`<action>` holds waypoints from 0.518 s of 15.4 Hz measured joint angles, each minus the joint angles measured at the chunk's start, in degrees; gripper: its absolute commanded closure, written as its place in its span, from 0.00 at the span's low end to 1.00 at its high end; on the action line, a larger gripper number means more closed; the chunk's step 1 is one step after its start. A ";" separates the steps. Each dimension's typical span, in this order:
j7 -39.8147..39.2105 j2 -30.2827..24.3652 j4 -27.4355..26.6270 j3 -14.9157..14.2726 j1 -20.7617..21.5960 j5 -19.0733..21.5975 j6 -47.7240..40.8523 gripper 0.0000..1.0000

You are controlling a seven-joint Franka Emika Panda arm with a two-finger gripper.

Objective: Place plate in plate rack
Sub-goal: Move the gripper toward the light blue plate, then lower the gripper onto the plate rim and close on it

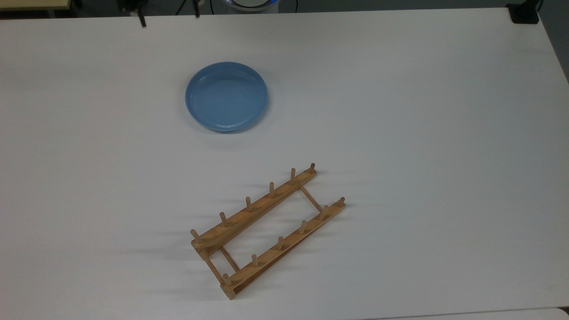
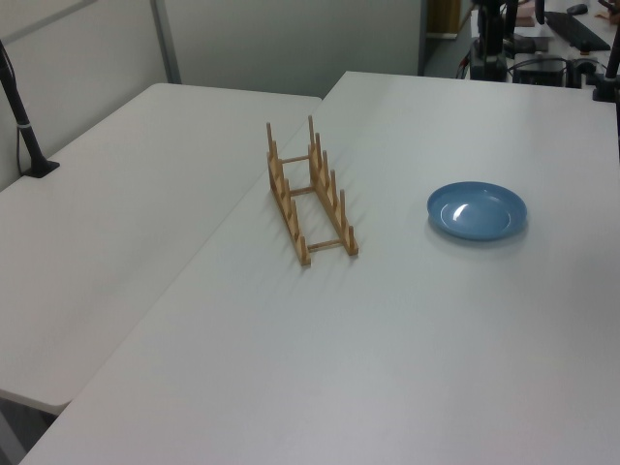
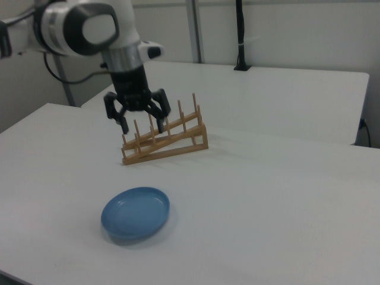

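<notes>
In the top view we find the plate [image 1: 226, 97] flat on the white table [image 1: 422, 111], well apart from the plate rack [image 1: 266, 230], which sits diagonally with every slot free.

In the left view the rack's pegs stand upright, ready to take a plate on edge.

In the right view we see the gripper [image 3: 143, 122] spread open and holding nothing, hanging above the table, apparently so it can approach the plate's rim.
</notes>
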 measured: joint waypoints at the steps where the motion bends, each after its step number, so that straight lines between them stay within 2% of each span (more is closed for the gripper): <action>1: -0.22 0.75 -1.80 -0.02 -0.54 -0.08 3.43 0.04; 4: -0.37 4.07 -6.97 -0.02 -1.24 -0.11 11.88 0.04; 8: -0.37 8.78 -8.88 0.06 -1.19 -0.12 13.88 0.10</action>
